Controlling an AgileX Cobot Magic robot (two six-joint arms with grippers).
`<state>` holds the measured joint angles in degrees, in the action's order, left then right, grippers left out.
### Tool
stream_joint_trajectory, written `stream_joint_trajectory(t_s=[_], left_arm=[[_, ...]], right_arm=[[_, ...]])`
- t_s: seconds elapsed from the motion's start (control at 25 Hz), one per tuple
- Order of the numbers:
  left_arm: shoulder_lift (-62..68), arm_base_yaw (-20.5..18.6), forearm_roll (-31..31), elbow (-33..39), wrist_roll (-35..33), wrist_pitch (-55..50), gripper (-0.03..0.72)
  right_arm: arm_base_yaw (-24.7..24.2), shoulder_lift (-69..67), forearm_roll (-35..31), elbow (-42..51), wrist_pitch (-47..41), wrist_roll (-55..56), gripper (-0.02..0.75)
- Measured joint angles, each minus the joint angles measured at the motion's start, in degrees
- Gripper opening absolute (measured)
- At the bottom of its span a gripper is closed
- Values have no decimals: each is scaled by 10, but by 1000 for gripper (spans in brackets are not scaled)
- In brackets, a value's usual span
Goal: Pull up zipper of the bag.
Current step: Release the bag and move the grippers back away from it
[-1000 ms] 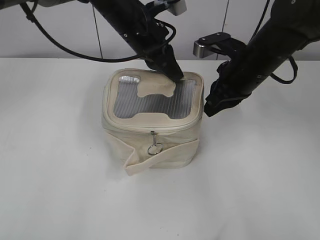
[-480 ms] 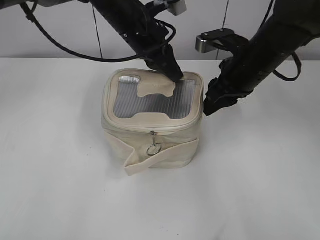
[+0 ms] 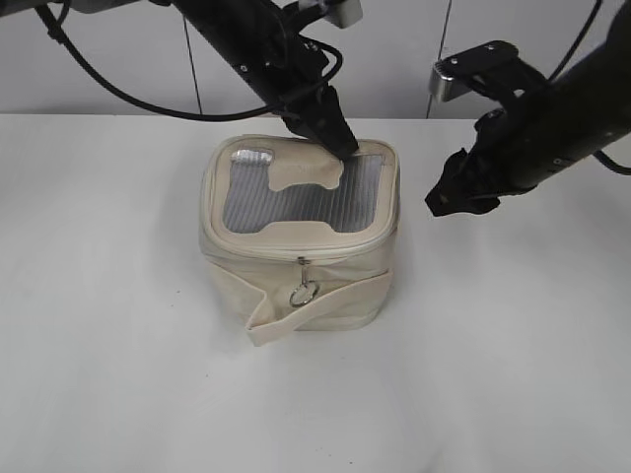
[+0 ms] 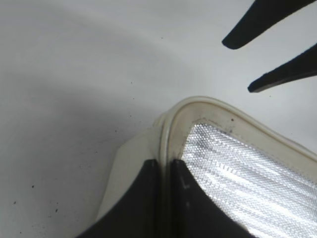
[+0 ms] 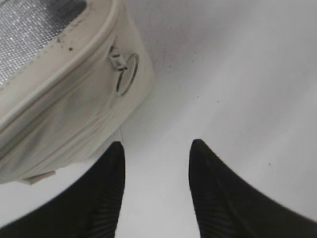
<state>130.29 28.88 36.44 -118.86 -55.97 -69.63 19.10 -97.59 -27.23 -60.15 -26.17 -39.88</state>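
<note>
The cream bag [image 3: 325, 286] stands mid-table, its lid showing a grey ribbed panel and bone-shaped patch. The zipper track [image 3: 246, 249] runs round the lid's rim. Its silver slider [image 3: 302, 262] sits at the front with the ring pull [image 3: 304, 293] hanging below; both also show in the right wrist view [image 5: 117, 57]. My left gripper [image 3: 343, 148] is shut on the lid's rim at the back right corner; the left wrist view [image 4: 165, 166] shows the rim pinched between its jaws. My right gripper [image 3: 446, 202] is open and empty, off the bag's right side, above the table [image 5: 156, 148].
A loose cream strap [image 3: 286, 320] hangs round the bag's body and juts out at the front left. The white table [image 3: 118, 345] stretches all round, with a wall behind. My right gripper's fingers [image 4: 242, 34] show in the left wrist view.
My right gripper has drawn back to the right, away from the bag's right side. The left gripper and the bag have stayed where they were.
</note>
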Motion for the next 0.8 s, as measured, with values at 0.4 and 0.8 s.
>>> stream_joint_trajectory(t_s=[0.4,0.8], left_arm=[[0,-1,4,1,0,-2,41],[0,-1,5,1,0,-3,41]], right_arm=[[0,29,-264,96,108,-184,285],[0,31,-337,87,67,-191,293]])
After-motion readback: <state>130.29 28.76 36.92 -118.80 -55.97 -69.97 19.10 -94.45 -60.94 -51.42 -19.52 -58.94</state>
